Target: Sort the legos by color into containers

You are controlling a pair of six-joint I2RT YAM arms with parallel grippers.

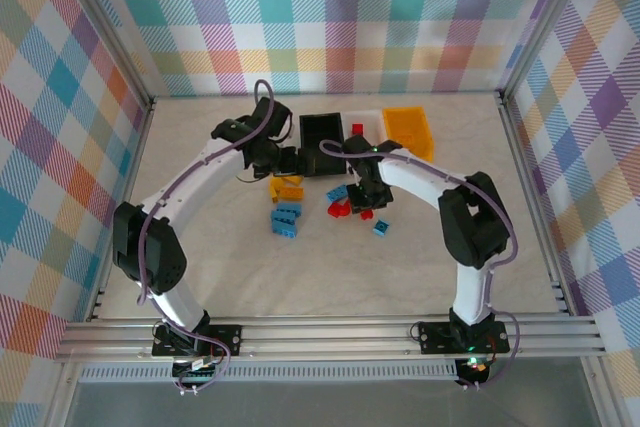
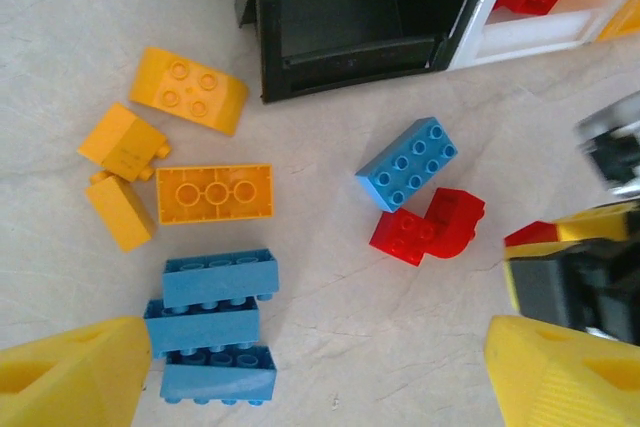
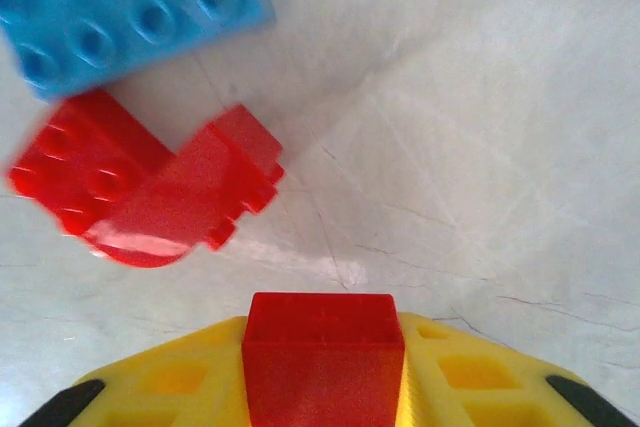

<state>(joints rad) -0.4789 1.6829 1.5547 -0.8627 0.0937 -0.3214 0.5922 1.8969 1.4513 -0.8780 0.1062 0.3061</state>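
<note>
Near the middle of the table (image 1: 330, 277), beside a red corner lego (image 3: 150, 197), clamping one red lego (image 3: 322, 332) in the right gripper (image 3: 322, 387), with the left gripper (image 2: 315, 377) spread apart over three blue legos (image 2: 215, 327); probably grasp step, next needing a straight lift and carry to the white container (image 2: 520, 37).

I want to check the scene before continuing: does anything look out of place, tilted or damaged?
Nothing looks damaged or spilled. Only small oddities: one orange-yellow brick lies upside down, hollow underside up, and three blue bricks appear to lie on their sides near it. The right fingers hold a red brick.
</note>
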